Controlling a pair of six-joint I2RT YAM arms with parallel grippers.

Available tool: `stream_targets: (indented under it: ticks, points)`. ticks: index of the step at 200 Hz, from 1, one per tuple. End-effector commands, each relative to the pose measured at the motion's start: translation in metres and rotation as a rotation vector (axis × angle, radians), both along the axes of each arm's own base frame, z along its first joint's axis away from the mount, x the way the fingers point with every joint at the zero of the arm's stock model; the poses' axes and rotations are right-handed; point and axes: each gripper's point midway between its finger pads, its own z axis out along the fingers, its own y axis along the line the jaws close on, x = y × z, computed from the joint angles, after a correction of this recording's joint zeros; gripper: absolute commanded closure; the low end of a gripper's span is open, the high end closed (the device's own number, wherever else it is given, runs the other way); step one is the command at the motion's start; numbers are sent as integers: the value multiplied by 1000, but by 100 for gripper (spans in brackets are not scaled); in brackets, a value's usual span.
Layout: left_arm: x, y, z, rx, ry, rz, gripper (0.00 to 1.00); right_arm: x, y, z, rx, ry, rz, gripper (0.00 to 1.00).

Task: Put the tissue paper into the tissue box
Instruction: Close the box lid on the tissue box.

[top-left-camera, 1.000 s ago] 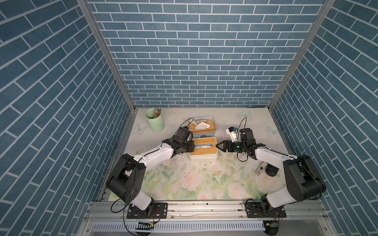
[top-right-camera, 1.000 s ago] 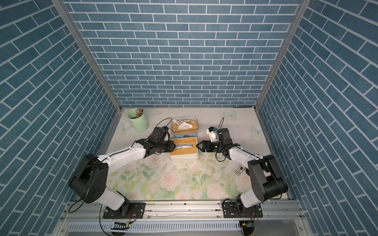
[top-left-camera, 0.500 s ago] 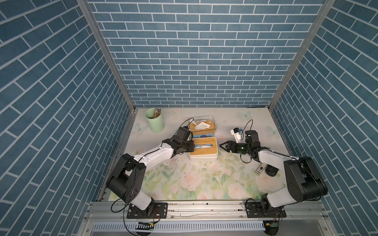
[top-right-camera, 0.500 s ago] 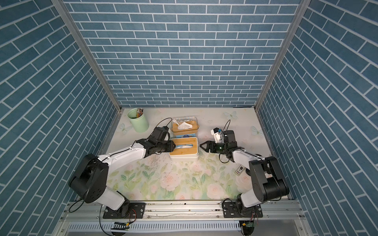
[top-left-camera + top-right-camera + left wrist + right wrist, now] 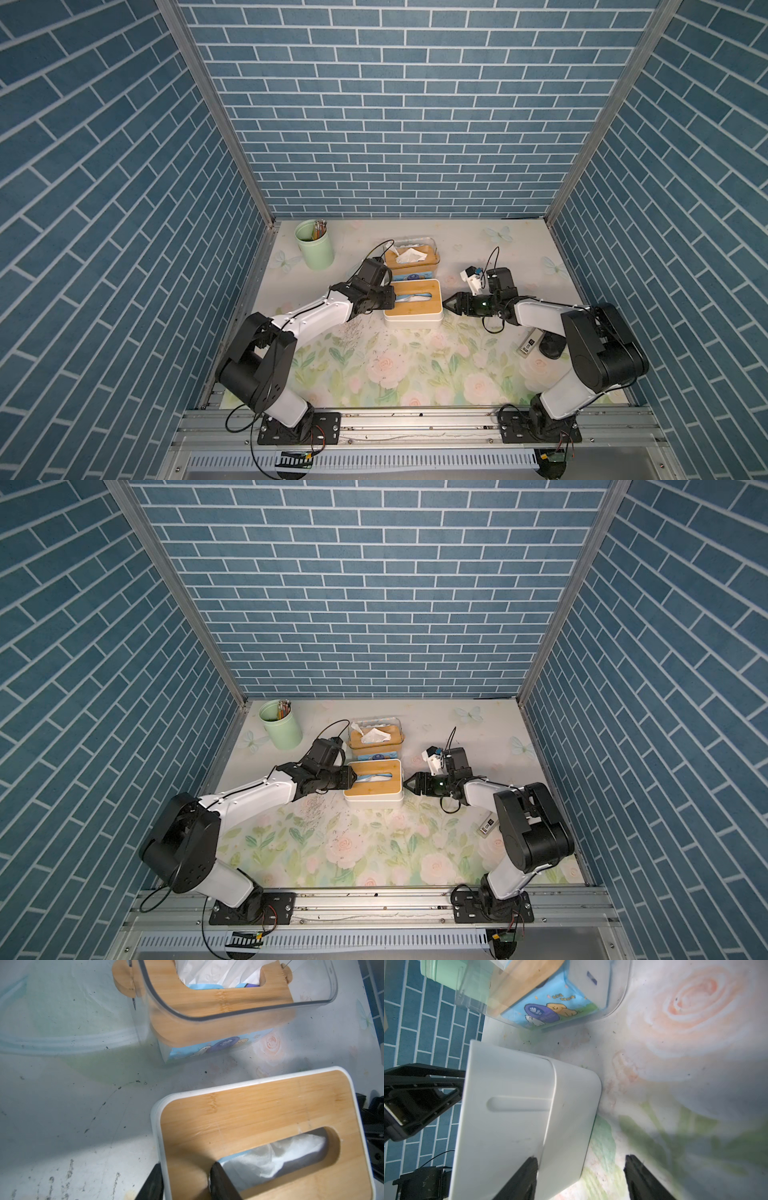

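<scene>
The tissue box (image 5: 413, 307) (image 5: 374, 789) is white with a bamboo lid (image 5: 259, 1109) and stands mid-table. White tissue paper (image 5: 291, 1151) lies inside and shows through the lid's slot. My left gripper (image 5: 388, 301) (image 5: 187, 1165) is shut on the box's left end, one finger outside the wall and one in the slot. At the box's right end my right gripper (image 5: 446, 305) (image 5: 581, 1158) stands open. One of its fingers (image 5: 529, 1176) is against the white wall (image 5: 519, 1105); the second one is over the table.
A clear tissue holder (image 5: 411, 255) with a bamboo lid and tissue sticking out stands just behind the box. A green cup of pencils (image 5: 314, 245) is at the back left. A small black and white device (image 5: 530, 345) lies by the right arm.
My right gripper drew back a little to the right and has come back to the box's right end with its jaws narrower. The left arm and the box have not moved.
</scene>
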Motion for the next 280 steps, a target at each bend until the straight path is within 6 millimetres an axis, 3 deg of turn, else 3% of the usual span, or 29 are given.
stream_targets:
  ticks: [1,24,58,104,139,185,219,252,280]
  points:
    - [-7,13,-23,95,43,2,84,0,6,-3,-12,-3,34,31]
    - [-7,12,-23,93,44,0,83,-1,5,-14,-61,23,30,33]
    - [-8,9,-19,83,37,-2,83,2,-13,-38,-265,40,-35,38]
    - [-9,4,-13,65,26,-2,84,-4,-26,-52,-486,13,-93,40]
    - [-10,4,-11,66,21,-2,83,-1,-43,-49,-641,-34,-151,42]
    - [-8,14,-22,135,27,15,84,6,-48,-30,-838,-151,-179,43]
    - [-8,24,-36,207,41,25,84,12,-39,-10,-818,-227,-168,43]
    - [-7,37,-49,297,51,34,84,12,-9,14,-631,-303,-86,42]
    - [-7,48,-56,370,54,40,84,4,14,13,-505,-287,17,41]
